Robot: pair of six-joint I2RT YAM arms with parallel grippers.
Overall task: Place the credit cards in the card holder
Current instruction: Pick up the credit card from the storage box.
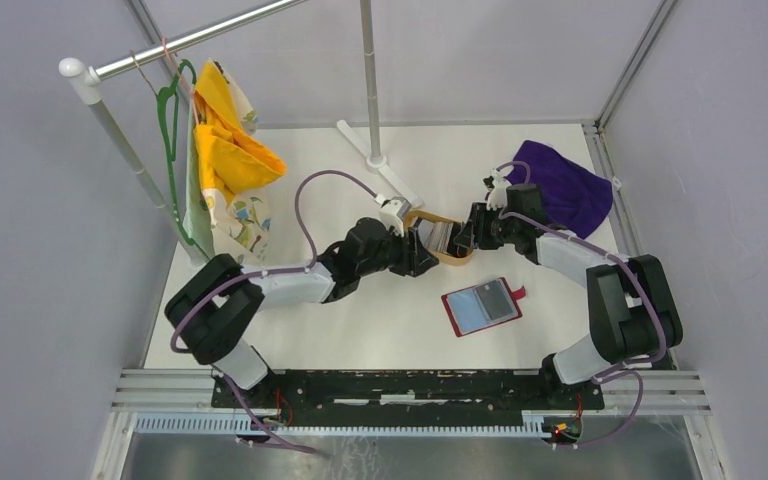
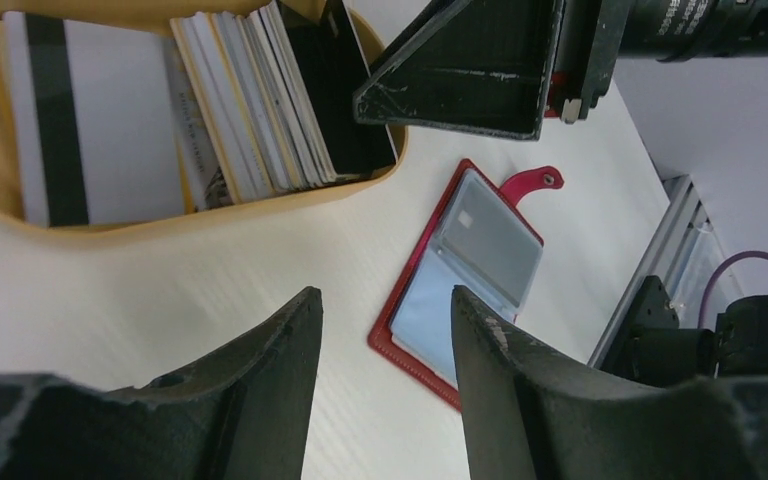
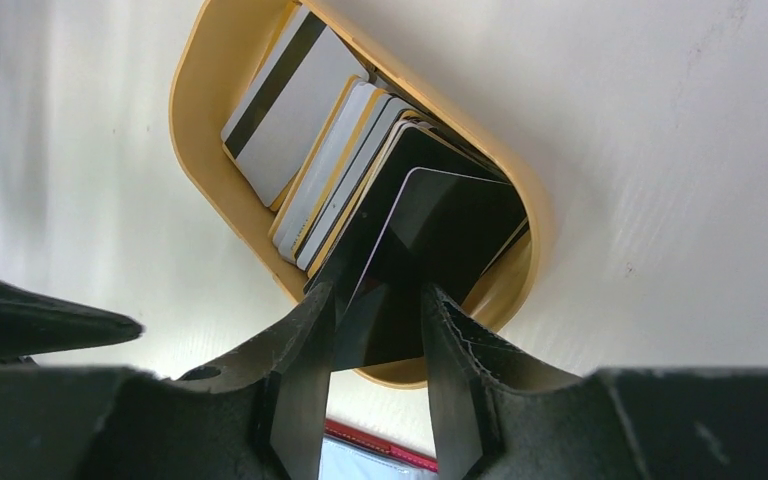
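Black card leans in the tray, its near end between the right jaws, grip uncertain; left jaws gape empty

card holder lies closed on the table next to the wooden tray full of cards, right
Not closed: the card holder lies open on the table, inner pockets up, as the left wrist view shows. It is next to the wooden tray full of cards.

One red card holder, one tan oval tray at its eleven o'clock, credit cards too packed to count, one purple cloth, one green hanger
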